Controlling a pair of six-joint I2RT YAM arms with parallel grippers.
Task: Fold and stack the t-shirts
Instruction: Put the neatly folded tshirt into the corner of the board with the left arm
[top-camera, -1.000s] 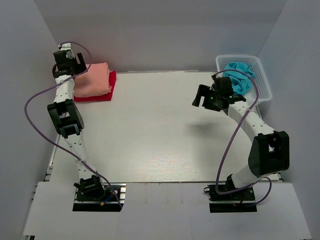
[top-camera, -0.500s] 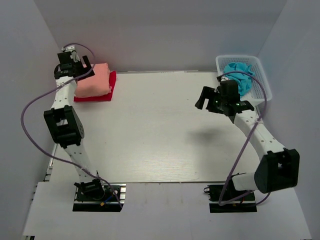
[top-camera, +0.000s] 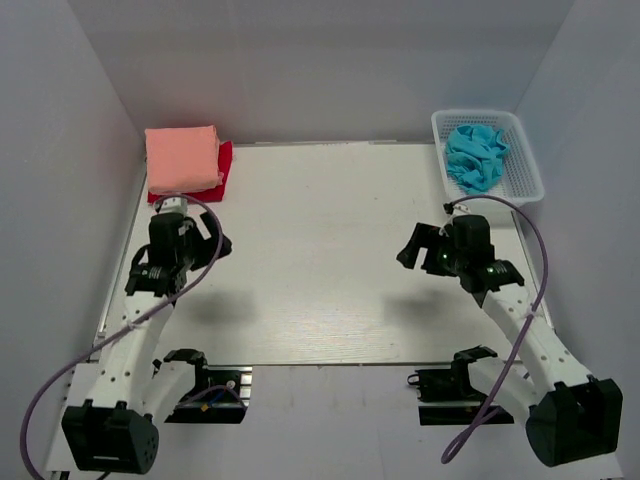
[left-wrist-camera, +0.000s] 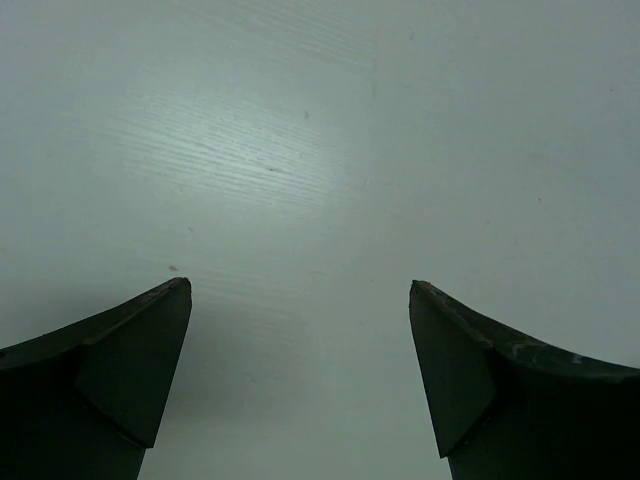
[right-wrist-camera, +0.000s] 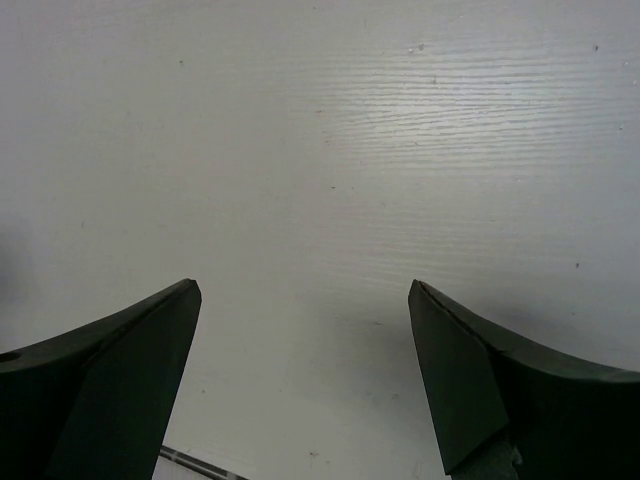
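A folded salmon-orange t-shirt (top-camera: 182, 158) lies on top of a folded red t-shirt (top-camera: 226, 162) at the table's back left corner. A crumpled turquoise t-shirt (top-camera: 476, 156) fills the white lattice basket (top-camera: 527, 160) at the back right. My left gripper (top-camera: 212, 243) hovers over the left side of the table, well in front of the stack, open and empty. My right gripper (top-camera: 411, 246) hangs over the right side, in front of the basket, also open and empty. Both wrist views show only bare white tabletop between the spread fingers of the left gripper (left-wrist-camera: 300, 290) and of the right gripper (right-wrist-camera: 305, 286).
Grey walls close in the white table (top-camera: 320, 260) on the left, back and right. The basket stands against the right wall. Both arm bases are bolted at the near edge, with cables looping beside them.
Both arms have pulled back toward the near side. The left gripper left the folded stack at the back left, and the right gripper moved away from the basket. Both stayed open.
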